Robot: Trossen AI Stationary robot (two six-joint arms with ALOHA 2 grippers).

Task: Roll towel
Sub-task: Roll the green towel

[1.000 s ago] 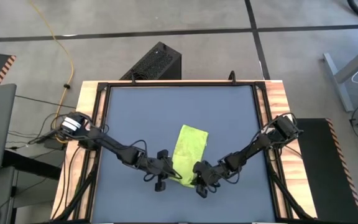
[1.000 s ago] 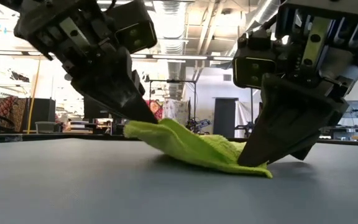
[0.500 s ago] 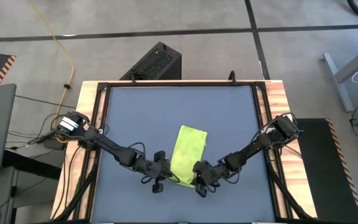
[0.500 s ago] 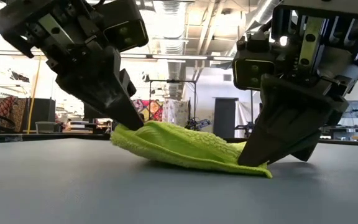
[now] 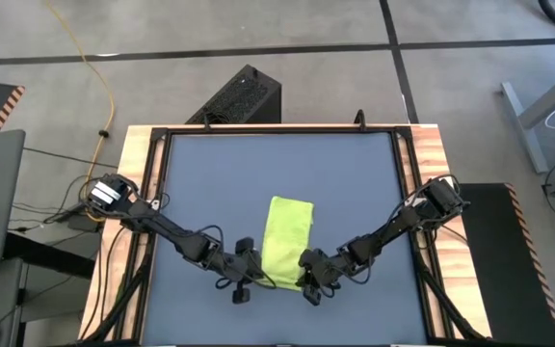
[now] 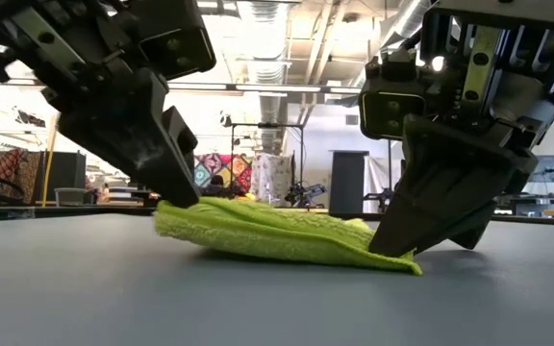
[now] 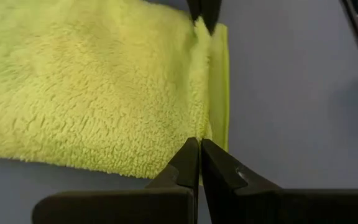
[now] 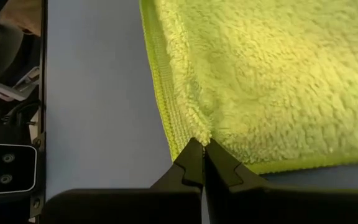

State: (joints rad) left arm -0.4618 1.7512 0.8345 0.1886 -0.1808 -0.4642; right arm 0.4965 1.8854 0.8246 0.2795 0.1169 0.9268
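The lime yellow-green towel point(image 5: 287, 239) lies as a folded narrow rectangle on the grey mat point(image 5: 210, 183), its long way running from the near to the far edge. It also shows in the low view point(image 6: 277, 231). My left gripper point(image 5: 247, 280) is shut on its near left corner. My right gripper point(image 5: 306, 284) is shut on its near right corner. Both grippers stand low at the towel's near end. My left gripper pinches the towel's near left corner point(image 7: 194, 134) between its two fingers, slanting down from the far left; one layer or several, I cannot tell. The corner point(image 6: 166, 216) sits just above the mat and the rest lies flat. My right gripper pinches the towel's near right corner point(image 8: 197, 132) between its two fingers, slanting down from the far right. That corner point(image 6: 397, 259) lies on the mat.
The mat has free room to the left, right and far side of the towel. A dark frame with wooden borders point(image 5: 141, 193) rims the table. A black box point(image 5: 244, 96) stands on the floor beyond the far edge.
My left gripper has gone toward the table's left edge and down, still shut on its corner. The towel's near left corner, held up before, has come down close to the mat, and the towel now lies straighter and flatter. The right corner has stayed where it was.
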